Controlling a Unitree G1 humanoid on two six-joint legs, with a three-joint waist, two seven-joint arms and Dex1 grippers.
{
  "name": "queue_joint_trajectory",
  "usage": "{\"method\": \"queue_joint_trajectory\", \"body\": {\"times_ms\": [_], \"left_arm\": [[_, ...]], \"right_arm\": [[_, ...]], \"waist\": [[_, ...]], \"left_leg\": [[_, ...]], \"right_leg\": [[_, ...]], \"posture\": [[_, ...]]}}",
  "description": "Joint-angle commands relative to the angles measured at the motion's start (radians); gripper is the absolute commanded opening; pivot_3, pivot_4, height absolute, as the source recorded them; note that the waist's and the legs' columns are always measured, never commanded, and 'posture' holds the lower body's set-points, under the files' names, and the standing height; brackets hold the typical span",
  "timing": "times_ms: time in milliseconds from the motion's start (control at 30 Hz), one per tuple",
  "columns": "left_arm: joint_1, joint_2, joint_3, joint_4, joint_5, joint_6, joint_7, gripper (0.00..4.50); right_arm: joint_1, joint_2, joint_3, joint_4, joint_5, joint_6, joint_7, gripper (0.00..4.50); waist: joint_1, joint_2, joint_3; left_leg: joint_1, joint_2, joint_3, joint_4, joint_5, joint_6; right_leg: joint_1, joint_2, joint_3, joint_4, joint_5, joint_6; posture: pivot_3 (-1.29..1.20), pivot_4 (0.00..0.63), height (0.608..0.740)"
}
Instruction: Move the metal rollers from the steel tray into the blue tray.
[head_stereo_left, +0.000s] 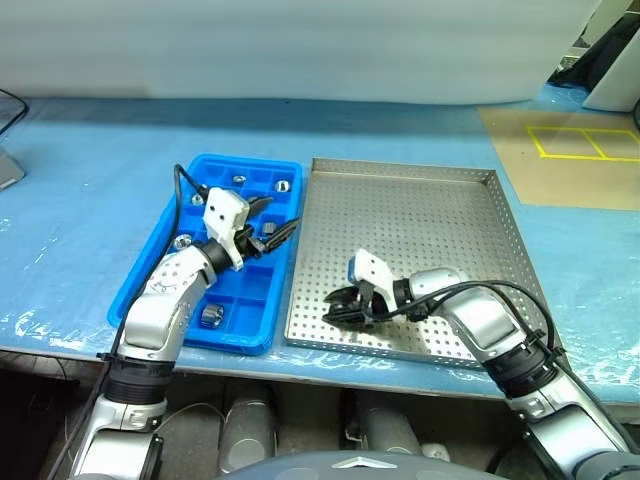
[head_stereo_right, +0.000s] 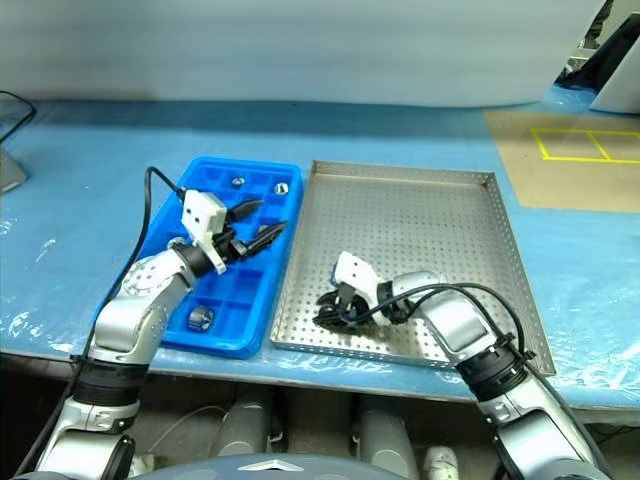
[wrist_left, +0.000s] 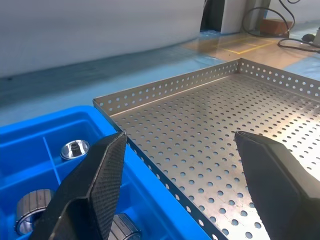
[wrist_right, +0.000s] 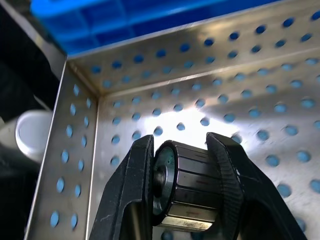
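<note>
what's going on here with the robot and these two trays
The robot is shifting metal rollers from the steel tray to the blue tray. Its right gripper is closed on a roller near the steel tray's near-left corner. The left gripper hangs open over the blue tray, which already holds several rollers.

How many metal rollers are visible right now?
7 rollers: one gripped in the right hand over the steel tray; six in the blue tray, two far, two left, one near, one by the left gripper's fingers. The left arm may hide more.
</note>
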Motion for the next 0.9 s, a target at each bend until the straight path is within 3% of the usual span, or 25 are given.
{"method": "queue_joint_trajectory", "body": {"times_ms": [33,133,267,567,867,900], "left_arm": [[0.011,0.009,0.078,-0.089,-0.024,-0.016,0.044,3.66],[0.045,0.006,0.140,-0.141,-0.023,-0.032,0.099,3.66],[0.131,0.010,0.189,-0.216,0.002,-0.030,0.163,3.66],[0.325,0.002,0.261,-0.360,0.049,-0.022,0.285,3.66],[0.368,0.005,0.253,-0.398,0.043,-0.007,0.303,3.66],[0.365,0.008,0.249,-0.399,0.043,-0.003,0.302,3.66]], "right_arm": [[-0.112,0.069,-0.118,0.012,0.111,0.022,-0.008,1.21],[-0.199,0.136,-0.171,0.062,0.172,0.053,-0.009,1.21],[-0.264,0.192,-0.147,0.122,0.180,0.045,0.024,1.21],[-0.303,0.258,0.037,0.287,0.026,-0.108,0.097,1.21],[-0.303,0.292,0.055,0.395,-0.074,-0.215,0.074,1.21],[-0.298,0.289,0.057,0.399,-0.083,-0.222,0.074,1.56]], "waist": [[0.002,0.000,0.000],[0.004,0.000,0.000],[0.028,0.000,0.000],[0.098,-0.001,0.000],[0.143,0.000,0.000],[0.143,0.000,0.000]], "left_leg": [[0.000,0.000,0.000,0.000,0.000,0.000],[-0.001,0.000,0.000,0.000,0.000,0.000],[-0.002,0.001,-0.001,-0.001,-0.001,0.001],[-0.006,0.001,-0.003,-0.001,0.000,0.000],[-0.006,0.001,-0.004,-0.001,0.000,-0.001],[-0.005,0.001,-0.004,-0.001,0.000,-0.002]], "right_leg": [[0.000,0.000,0.000,0.000,0.000,0.000],[-0.001,0.000,-0.001,0.000,0.000,-0.001],[-0.001,0.000,-0.002,0.000,-0.001,-0.002],[-0.004,-0.001,-0.005,0.000,-0.001,-0.002],[-0.004,-0.001,-0.005,0.000,-0.001,-0.002],[-0.004,-0.001,-0.005,0.000,-0.001,-0.002]], "posture": [[0.07,0.150,0.740],[0.14,0.150,0.740],[0.22,0.150,0.740],[0.38,0.150,0.740],[0.39,0.150,0.740],[0.39,0.150,0.740]]}}
